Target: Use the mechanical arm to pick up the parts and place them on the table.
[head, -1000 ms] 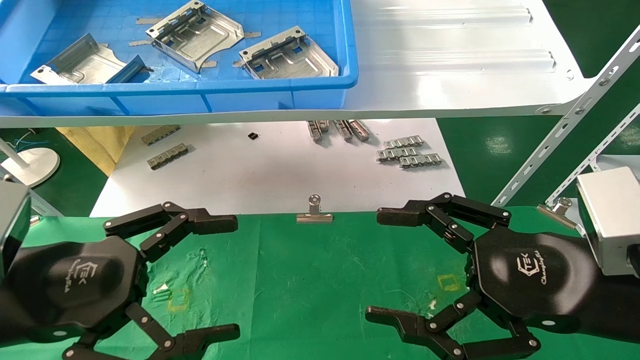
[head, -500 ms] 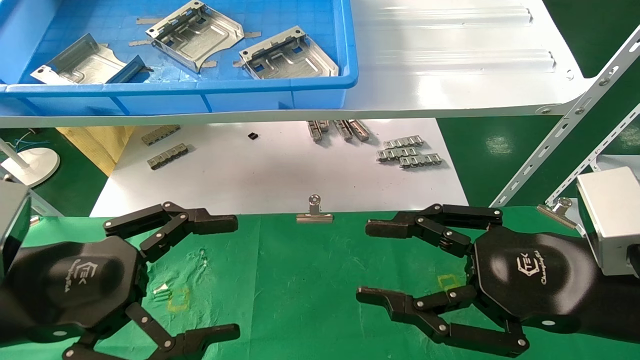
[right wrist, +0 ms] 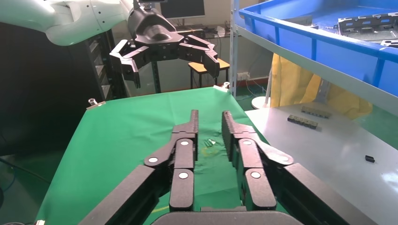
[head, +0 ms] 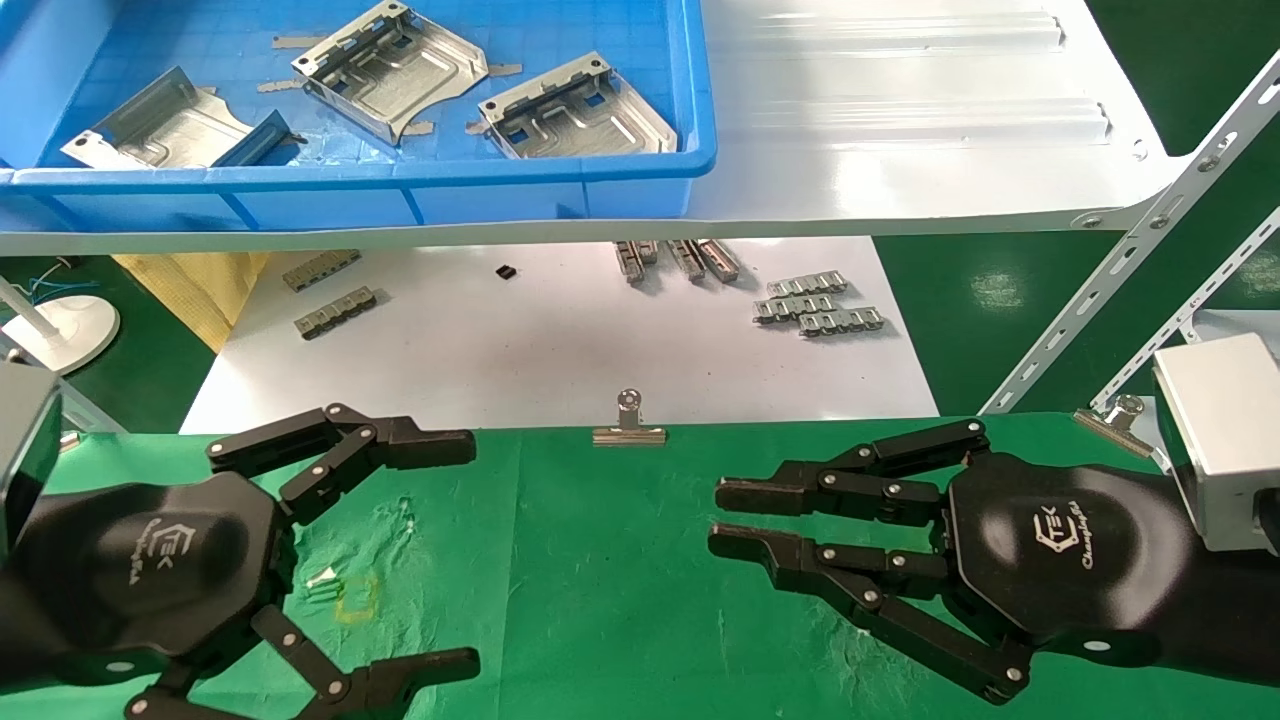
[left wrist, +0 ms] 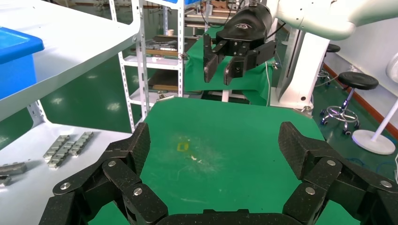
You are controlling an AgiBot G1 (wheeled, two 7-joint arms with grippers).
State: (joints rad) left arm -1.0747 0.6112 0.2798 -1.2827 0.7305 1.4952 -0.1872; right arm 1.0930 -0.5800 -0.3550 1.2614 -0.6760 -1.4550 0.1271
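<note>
Right end effector (head: pixel 722 518) fingers now nearly together.

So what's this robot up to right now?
It is meant to move the shiny metal parts from the blue bin on the shelf to the green table, but all three sit untouched in the bin. Both hands hover empty over the cloth: the right hand nearly closed, the left hand wide open.

Both the right gripper (head: pixel 720 518) and left gripper (head: pixel 470 545) palms read "TEK".
</note>
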